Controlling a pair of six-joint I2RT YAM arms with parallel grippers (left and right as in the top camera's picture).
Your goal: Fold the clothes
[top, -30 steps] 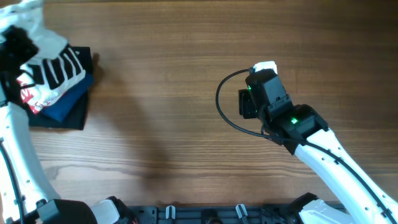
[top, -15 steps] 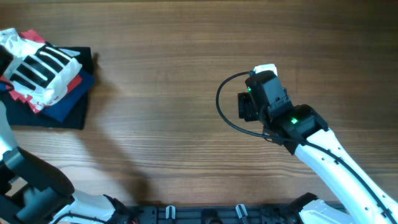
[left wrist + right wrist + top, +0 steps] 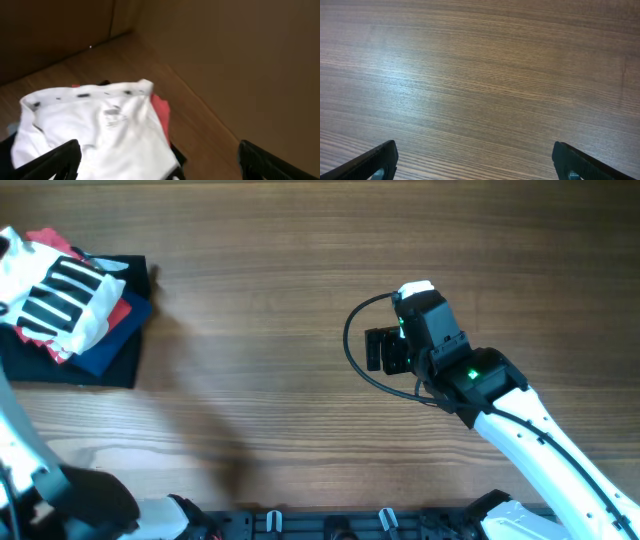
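The clothes, a white T-shirt (image 3: 55, 295) with black stripes, lie folded on top of a stack at the table's far left. In the left wrist view the white T-shirt (image 3: 100, 130) fills the lower left. My left gripper (image 3: 162, 170) hangs open above it, one finger (image 3: 55, 160) over the cloth and the other over bare wood, holding nothing. In the overhead view only the left arm's white link and black elbow joint show, at the left edge. My right gripper (image 3: 378, 350) is mid-table, pointing left. It stands open (image 3: 480, 165) over bare wood, with nothing between its fingers.
Under the white shirt lie a red shirt (image 3: 120, 310) (image 3: 161, 112), a navy garment (image 3: 108, 345) and a black one (image 3: 110, 370). A black cable (image 3: 350, 345) loops beside the right wrist. A brown wall (image 3: 240, 60) rises just behind the stack.
My left gripper has opened, let go of the white shirt and drawn back off the left edge. The shirt now rests on the stack. My right gripper has opened wider.
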